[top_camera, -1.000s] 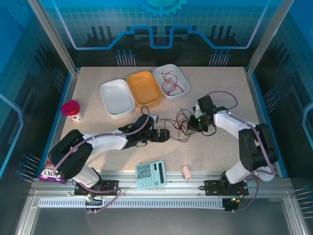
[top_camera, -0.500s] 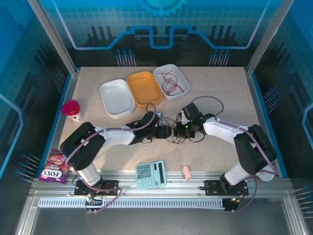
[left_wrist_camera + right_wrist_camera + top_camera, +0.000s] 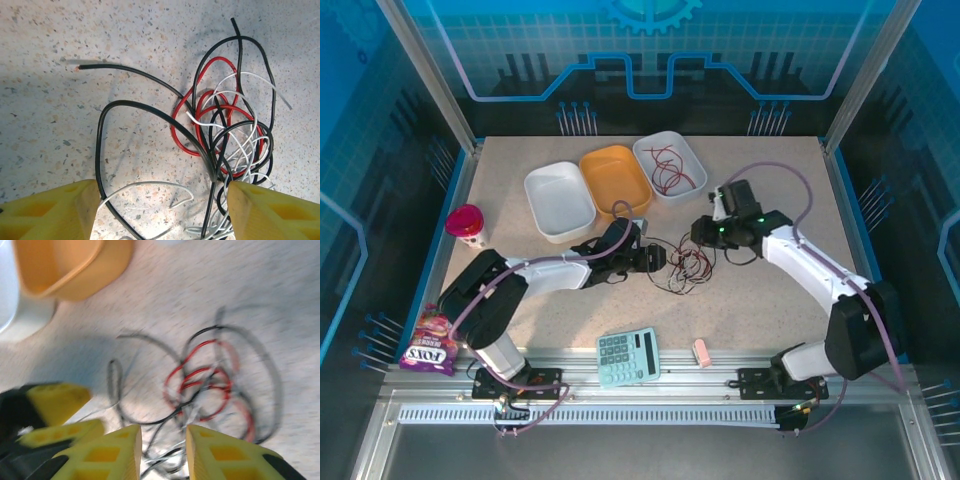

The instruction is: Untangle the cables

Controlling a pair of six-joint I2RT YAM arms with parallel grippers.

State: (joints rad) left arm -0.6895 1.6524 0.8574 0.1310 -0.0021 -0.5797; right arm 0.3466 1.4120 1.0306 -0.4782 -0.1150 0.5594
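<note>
The cables (image 3: 686, 266) lie as a loose tangle of red, black and whitish wires on the speckled table, mid-centre. My left gripper (image 3: 657, 259) sits at the tangle's left edge. It is open, its yellow fingers (image 3: 47, 211) wide apart, with a black and a white wire lying on the table between them and the knot (image 3: 226, 131) ahead to the right. My right gripper (image 3: 704, 232) hovers just behind and right of the tangle. Its jaws stand apart over the blurred cables (image 3: 205, 385), with nothing gripped. More red wires (image 3: 672, 172) lie in the back right tray.
Three trays stand in a row at the back: white (image 3: 548, 214), orange (image 3: 603, 193), and white (image 3: 692, 157) holding red wires. A calculator (image 3: 628, 357) and a pink eraser (image 3: 701, 351) lie near the front edge. A red cup (image 3: 467, 224) and a candy bag (image 3: 428, 345) sit at the left.
The right gripper dipped to the tangle, then drew back up and to the right, its jaws parting. The left gripper edged up to the tangle's left side and narrowed a little.
</note>
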